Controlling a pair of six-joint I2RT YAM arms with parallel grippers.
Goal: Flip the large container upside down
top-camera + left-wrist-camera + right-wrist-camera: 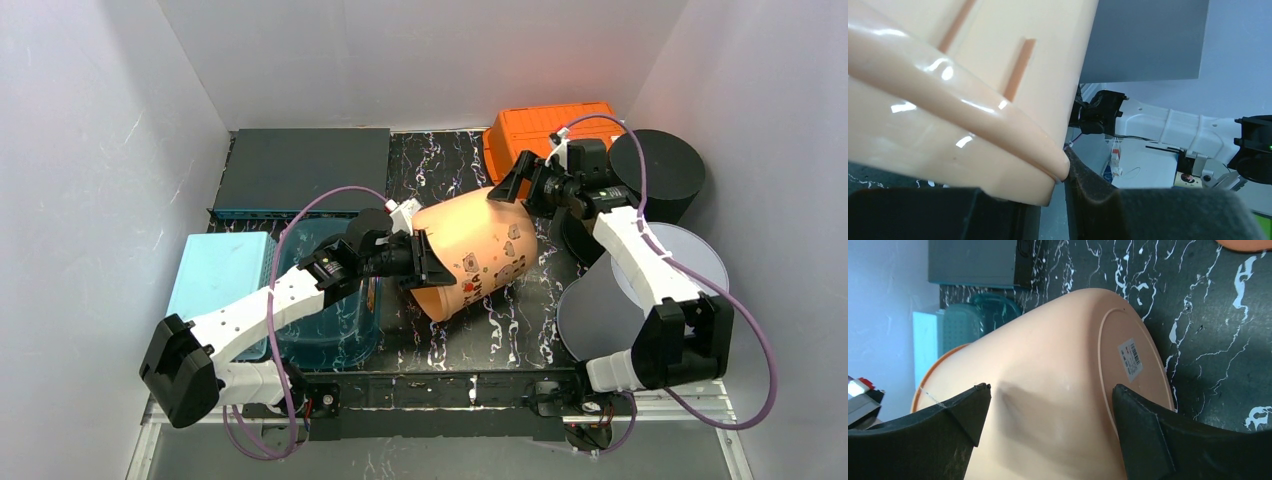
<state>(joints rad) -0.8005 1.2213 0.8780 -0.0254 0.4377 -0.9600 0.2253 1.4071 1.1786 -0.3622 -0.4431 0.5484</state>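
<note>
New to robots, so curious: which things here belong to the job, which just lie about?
In use: peach plastic bucket, left gripper, right gripper.
Lying about: orange plastic crate, dark flat box, light-blue box, teal plastic tub, black cylinder, grey round bin.

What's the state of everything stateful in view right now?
Large peach plastic container, tipped on its side, not yet upside down.
Left gripper, shut on the container's rim.
Right gripper, open, straddling the container near its base.
Teal translucent plastic tub, upright, open-topped.
</note>
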